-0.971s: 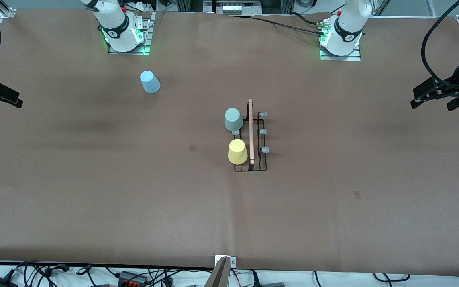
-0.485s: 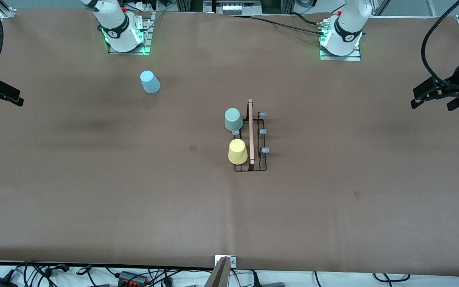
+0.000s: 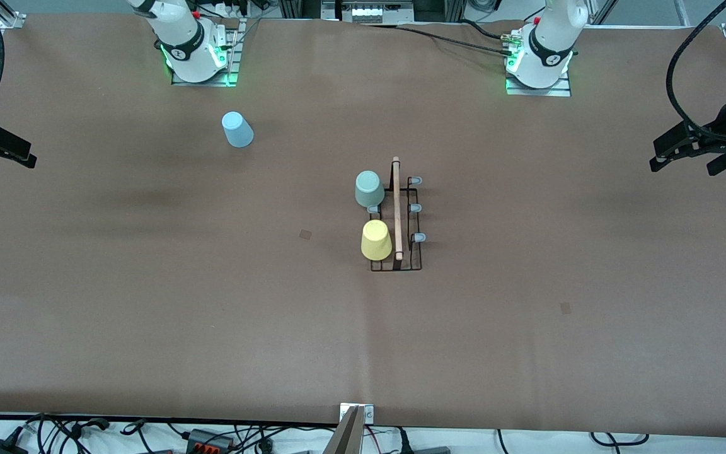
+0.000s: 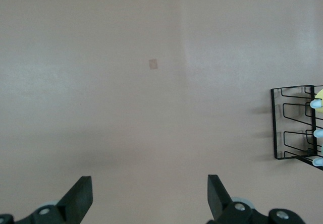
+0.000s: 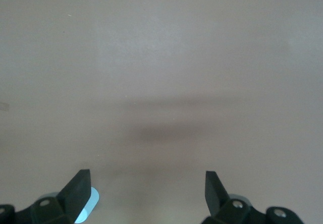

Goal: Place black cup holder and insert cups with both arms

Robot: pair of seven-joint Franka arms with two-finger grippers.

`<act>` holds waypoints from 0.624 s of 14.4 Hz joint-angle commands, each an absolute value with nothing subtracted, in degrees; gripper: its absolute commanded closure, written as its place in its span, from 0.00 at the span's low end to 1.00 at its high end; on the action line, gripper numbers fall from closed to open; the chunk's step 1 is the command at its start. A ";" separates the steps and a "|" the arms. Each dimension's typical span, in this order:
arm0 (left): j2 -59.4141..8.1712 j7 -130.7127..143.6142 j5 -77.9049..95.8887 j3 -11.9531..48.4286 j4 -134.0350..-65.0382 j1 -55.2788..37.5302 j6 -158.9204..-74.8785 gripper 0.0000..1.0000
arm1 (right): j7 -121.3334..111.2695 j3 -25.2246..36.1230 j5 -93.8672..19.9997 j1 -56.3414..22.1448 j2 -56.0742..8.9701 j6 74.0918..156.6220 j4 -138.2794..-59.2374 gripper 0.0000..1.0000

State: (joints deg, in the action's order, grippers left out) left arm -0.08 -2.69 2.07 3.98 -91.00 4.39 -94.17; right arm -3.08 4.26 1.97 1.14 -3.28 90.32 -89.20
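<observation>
High front camera facing bases, wrist cameras downward over table

robotics lab bench; two arm bases bolted on plates at the brown-covered table's edge farthest from the front camera, green status lights on; aluminium framing past that edge; cables and power bricks along the nearest edge

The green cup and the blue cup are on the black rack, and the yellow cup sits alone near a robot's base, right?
Not quite, the colours are swapped. In the front view, the yellow cup sits on the black cup holder with the green cup. The blue cup is the one alone on the table, near the right arm's base.
</observation>
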 commanded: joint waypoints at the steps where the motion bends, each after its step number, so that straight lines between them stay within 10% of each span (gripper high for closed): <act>1: -0.62 -3.87 1.85 4.13 -89.47 4.83 -92.90 0.00 | -2.99 4.57 -1.05 1.14 -4.04 89.91 -87.98 0.00; 9: -0.62 -3.96 1.93 3.52 -89.47 5.10 -92.46 0.00 | -3.52 4.66 -0.88 1.14 -5.36 89.21 -86.49 0.00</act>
